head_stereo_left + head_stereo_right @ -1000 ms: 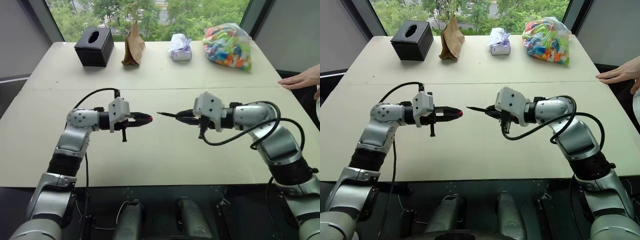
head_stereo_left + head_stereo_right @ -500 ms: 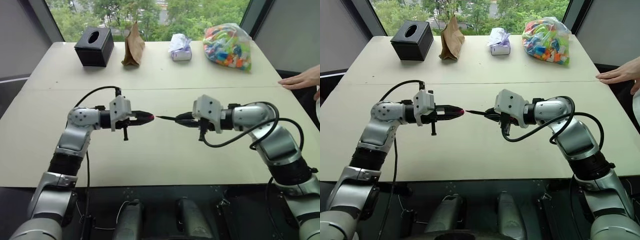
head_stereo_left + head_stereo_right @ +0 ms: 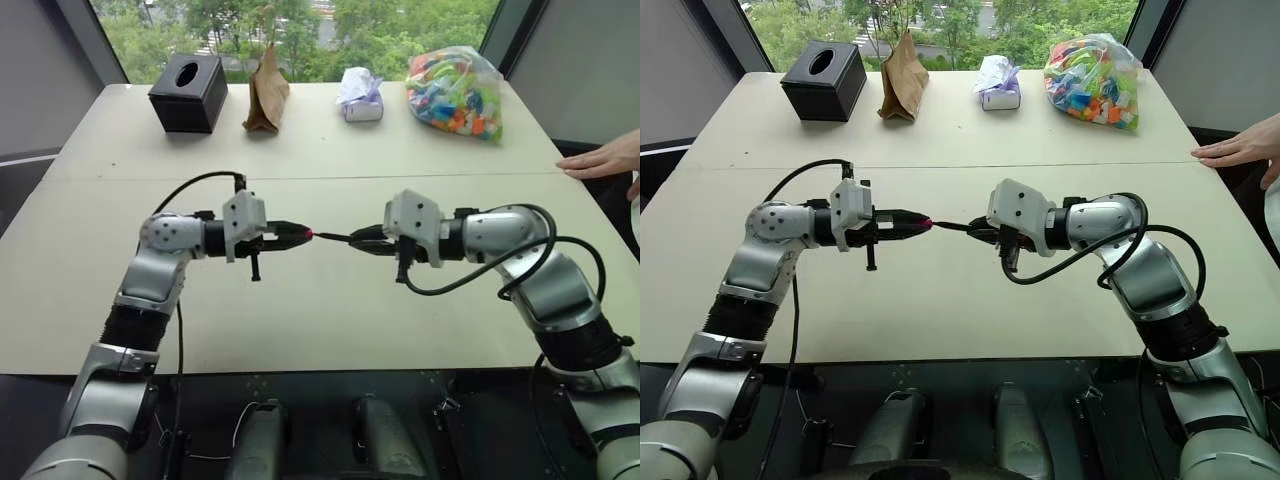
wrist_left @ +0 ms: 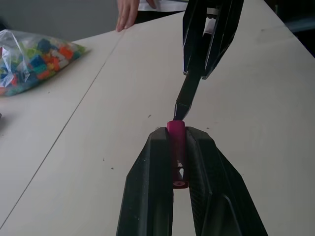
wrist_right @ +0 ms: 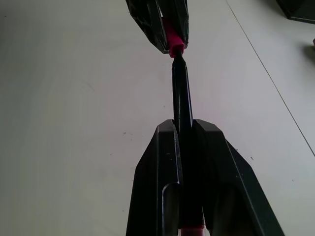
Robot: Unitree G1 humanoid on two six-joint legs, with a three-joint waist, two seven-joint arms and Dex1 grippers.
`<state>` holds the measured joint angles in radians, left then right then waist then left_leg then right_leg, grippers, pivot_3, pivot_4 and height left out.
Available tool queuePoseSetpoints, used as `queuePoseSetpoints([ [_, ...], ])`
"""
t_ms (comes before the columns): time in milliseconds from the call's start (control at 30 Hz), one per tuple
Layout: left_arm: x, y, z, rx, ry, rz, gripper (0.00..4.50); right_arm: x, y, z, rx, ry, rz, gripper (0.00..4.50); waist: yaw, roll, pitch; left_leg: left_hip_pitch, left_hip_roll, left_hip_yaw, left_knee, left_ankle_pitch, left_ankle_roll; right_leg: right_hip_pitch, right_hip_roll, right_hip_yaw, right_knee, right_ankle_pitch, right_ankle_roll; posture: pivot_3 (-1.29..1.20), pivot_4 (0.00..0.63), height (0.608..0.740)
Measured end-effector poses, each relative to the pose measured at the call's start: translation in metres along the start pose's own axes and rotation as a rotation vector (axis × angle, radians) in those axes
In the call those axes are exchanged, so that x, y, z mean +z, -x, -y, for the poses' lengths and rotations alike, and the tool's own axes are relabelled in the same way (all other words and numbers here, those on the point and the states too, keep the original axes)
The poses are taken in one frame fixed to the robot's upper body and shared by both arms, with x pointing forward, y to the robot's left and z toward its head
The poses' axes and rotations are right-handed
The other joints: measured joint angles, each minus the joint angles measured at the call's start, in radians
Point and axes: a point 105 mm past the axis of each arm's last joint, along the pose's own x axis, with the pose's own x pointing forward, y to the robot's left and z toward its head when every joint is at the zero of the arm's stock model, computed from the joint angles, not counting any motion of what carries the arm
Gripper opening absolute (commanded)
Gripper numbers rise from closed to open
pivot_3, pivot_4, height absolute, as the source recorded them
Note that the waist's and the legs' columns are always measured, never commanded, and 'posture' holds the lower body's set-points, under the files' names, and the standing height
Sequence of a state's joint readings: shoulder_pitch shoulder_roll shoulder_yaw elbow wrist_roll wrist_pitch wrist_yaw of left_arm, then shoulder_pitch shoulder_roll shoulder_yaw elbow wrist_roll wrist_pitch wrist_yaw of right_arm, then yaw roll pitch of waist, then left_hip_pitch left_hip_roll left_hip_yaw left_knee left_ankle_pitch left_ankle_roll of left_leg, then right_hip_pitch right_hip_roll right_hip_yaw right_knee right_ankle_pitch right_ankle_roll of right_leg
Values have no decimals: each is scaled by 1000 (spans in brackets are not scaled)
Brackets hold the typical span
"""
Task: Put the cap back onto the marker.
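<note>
Above the middle of the table my two grippers face each other. My left gripper point(image 3: 300, 234) is shut on the small red cap point(image 4: 176, 132), which sticks out past its black fingertips. The thin dark marker point(image 5: 181, 93) is clamped in my right gripper point(image 3: 356, 240), which is shut on it. The marker's tip point(image 3: 318, 236) touches the open end of the cap, at an angle to it. In the left wrist view the marker point(image 4: 188, 96) comes down to the cap from the other gripper.
Along the far edge of the table point(image 3: 300, 320) stand a black tissue box point(image 3: 188, 92), a brown paper bag point(image 3: 267, 93), a small white packet point(image 3: 361, 96) and a clear bag of coloured pieces point(image 3: 456, 92). A person's hand point(image 3: 604, 158) rests on the right edge.
The two grippers have closed the gap between them: a second ago cap and marker tip were apart, now the tip meets the cap's open end.
</note>
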<state>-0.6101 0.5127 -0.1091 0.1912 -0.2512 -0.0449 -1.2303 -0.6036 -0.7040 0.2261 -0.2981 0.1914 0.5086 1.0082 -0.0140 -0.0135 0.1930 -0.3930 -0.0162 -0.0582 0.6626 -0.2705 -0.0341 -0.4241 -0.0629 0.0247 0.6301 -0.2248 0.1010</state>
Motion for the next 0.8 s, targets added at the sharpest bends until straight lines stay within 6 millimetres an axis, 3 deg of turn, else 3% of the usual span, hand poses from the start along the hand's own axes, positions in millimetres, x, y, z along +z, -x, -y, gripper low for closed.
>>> queuePoseSetpoints([
  [800,-4,-6,14,-147,3,-7,0,2,-4,-11,119,97,-60,33,-1,0,0,0,0,0,0,0,0,0,0,0,0,0,0,0,150,740],
])
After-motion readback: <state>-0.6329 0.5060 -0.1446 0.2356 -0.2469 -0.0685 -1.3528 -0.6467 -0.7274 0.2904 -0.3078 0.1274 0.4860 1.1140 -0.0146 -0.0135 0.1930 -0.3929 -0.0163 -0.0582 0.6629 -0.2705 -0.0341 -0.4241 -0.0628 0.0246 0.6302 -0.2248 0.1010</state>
